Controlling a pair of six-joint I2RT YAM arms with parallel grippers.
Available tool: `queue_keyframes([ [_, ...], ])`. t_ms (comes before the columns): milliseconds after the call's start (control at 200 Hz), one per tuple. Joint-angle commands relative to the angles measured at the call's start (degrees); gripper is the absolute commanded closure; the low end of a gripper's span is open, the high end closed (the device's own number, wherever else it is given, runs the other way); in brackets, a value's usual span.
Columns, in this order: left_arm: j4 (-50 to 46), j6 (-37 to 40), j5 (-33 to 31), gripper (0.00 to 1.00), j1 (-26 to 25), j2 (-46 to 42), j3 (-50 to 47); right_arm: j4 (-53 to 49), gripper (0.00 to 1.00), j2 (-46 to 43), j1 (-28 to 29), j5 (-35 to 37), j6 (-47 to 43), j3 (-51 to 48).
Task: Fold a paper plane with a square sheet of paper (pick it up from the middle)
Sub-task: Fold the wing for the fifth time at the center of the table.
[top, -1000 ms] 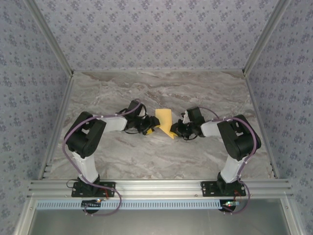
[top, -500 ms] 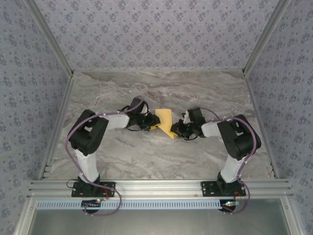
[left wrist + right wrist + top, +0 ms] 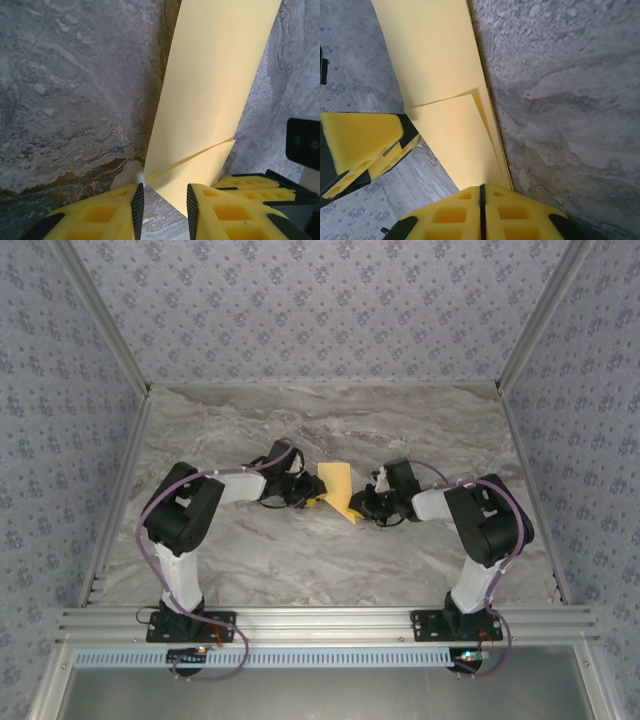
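L: my left gripper (image 3: 165, 202) came in, jaws narrowed astride paper (image 3: 210, 90) corner — not pinching | R: right gripper (image 3: 481, 192) clamps paper | next fold ready

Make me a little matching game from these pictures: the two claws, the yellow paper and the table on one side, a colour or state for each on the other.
Things: 1 left gripper; 2 right gripper; 3 yellow paper; 4 marble table.
States: A grey and veined; B jaws pressed shut on the paper's edge; C folded, between both grippers; D jaws apart around a paper corner.
Pairs: 1-D, 2-B, 3-C, 4-A.
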Motion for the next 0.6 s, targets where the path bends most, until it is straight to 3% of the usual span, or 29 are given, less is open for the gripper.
queue_keyframes([
  [0, 1.2, -0.99, 0.12, 0.69, -0.34, 0.66, 0.13, -2.85, 0.91, 1.34, -0.84, 1.71, 0.6, -1.41],
  [355, 4.92, -0.7, 4.25, 0.76, -0.48, 1.98, 1.66, -2.36, 0.91, 1.29, -1.14, 1.38, -0.6, -1.49],
  [595, 8.01, -0.87, 6.08, 0.78, -0.5, 2.48, 0.81, -2.85, 0.87, 1.28, -1.44, -0.74, -6.81, 0.21],
])
